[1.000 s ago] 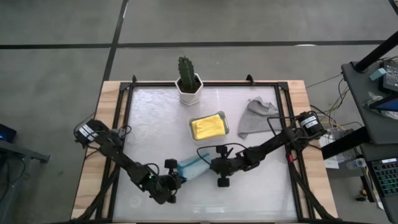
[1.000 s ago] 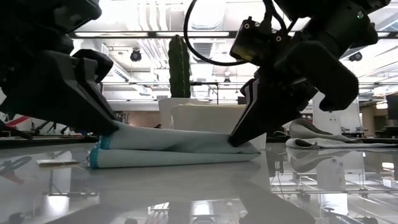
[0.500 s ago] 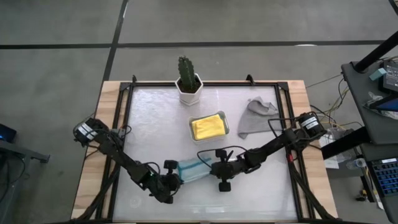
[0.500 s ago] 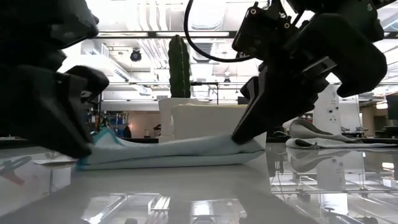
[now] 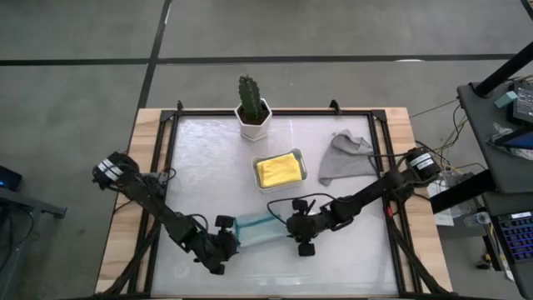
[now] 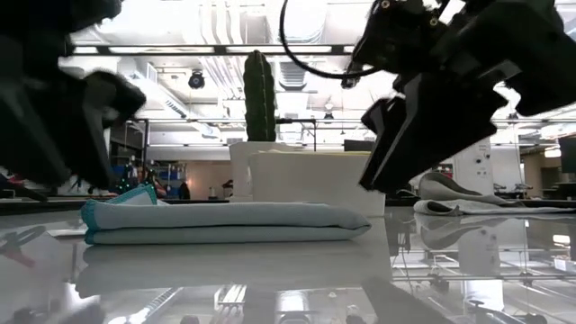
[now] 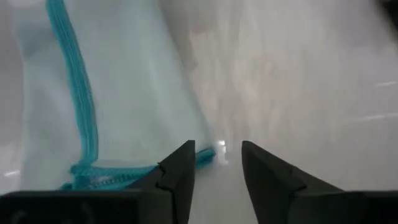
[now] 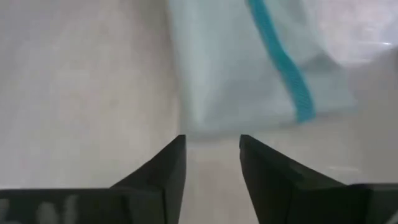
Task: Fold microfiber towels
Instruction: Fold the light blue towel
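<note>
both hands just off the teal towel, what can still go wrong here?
1. The left hand and right hand, both open, sit right at the ends of the folded pale teal towel; pulling back low could snag an edge and undo the fold.
2. One corner at the left hand's end sticks up, so the fold may spring open.

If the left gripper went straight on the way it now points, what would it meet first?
Probably the folded teal towel: it lies just beyond the left gripper, whose open fingers point at its stitched edge, though slightly to one side.
</note>
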`<action>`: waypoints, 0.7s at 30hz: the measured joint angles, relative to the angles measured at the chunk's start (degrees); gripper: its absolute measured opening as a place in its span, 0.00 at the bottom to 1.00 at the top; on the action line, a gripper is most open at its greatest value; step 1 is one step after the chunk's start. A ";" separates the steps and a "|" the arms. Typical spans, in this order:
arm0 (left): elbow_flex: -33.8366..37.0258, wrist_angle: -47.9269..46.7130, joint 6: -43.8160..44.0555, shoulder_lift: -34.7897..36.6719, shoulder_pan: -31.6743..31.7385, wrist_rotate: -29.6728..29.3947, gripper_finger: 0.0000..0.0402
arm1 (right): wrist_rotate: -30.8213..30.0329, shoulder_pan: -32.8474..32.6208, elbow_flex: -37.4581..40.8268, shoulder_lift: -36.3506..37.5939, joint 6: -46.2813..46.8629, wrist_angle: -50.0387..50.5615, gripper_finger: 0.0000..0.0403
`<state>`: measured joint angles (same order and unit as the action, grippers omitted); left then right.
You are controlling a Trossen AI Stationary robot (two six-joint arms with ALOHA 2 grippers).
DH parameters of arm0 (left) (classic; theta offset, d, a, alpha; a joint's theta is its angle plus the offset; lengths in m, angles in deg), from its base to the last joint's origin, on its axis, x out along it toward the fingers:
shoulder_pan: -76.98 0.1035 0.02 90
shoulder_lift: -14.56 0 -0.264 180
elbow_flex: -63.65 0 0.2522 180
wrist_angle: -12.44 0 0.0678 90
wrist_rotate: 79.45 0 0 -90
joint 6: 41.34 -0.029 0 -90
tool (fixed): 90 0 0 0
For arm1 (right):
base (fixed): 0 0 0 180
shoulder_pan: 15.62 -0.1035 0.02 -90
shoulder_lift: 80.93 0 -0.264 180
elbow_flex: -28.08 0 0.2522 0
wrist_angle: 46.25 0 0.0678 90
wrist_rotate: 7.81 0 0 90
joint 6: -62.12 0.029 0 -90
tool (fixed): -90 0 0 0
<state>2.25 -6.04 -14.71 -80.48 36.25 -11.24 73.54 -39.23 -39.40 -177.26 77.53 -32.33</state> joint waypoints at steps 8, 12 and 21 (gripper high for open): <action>0.44 -7.30 1.50 9.46 0.50 -5.35 0.31 | -1.02 3.12 0.02 2.08 -4.88 0.49 0.39; 1.74 -6.70 1.60 11.24 2.97 -10.99 0.31 | -1.01 5.98 0.04 1.04 -7.54 -1.26 0.37; 2.86 -5.28 3.02 8.33 7.87 -8.03 0.31 | 1.11 9.09 0.12 -0.41 -9.62 -5.27 0.35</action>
<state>5.12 -11.33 -11.70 -72.14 44.12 -19.27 74.65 -30.14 -39.28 -177.67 67.91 -37.59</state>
